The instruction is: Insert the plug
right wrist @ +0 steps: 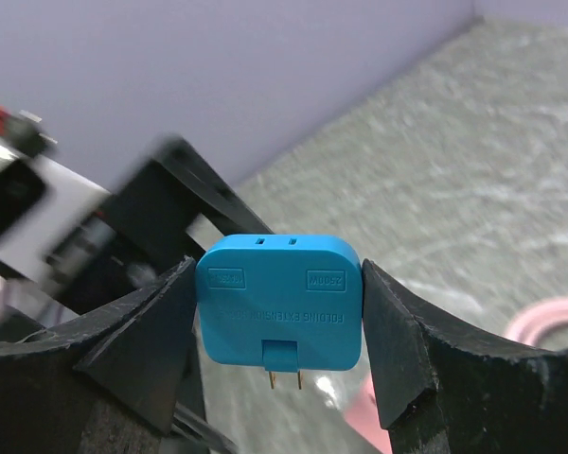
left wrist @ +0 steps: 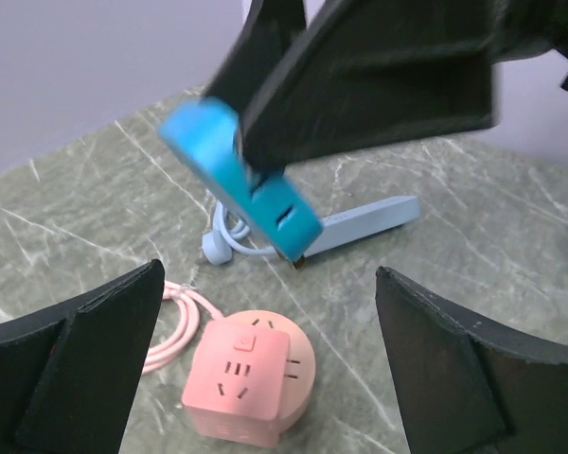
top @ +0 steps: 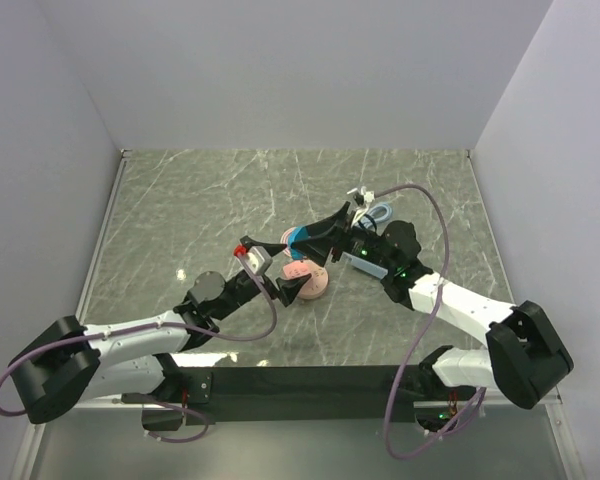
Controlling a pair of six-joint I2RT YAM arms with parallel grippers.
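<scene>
The plug (right wrist: 279,312) is a small bright blue block with two brass prongs pointing down. My right gripper (right wrist: 277,284) is shut on it, one finger on each side. It hangs in the air above the table, seen as the blue plug (left wrist: 237,180) in the left wrist view and as the plug (top: 300,238) from above. My left gripper (left wrist: 270,284) stands wide open with nothing between its fingers, just below the plug and over the pink cube socket (left wrist: 246,378).
The pink cube (top: 307,280) sits on a round pink base with a coiled pink cord (left wrist: 175,331). A long pale-blue power strip (left wrist: 369,219) with a pale cord lies to the right of it. Grey walls close in three sides of the marbled table (top: 200,210).
</scene>
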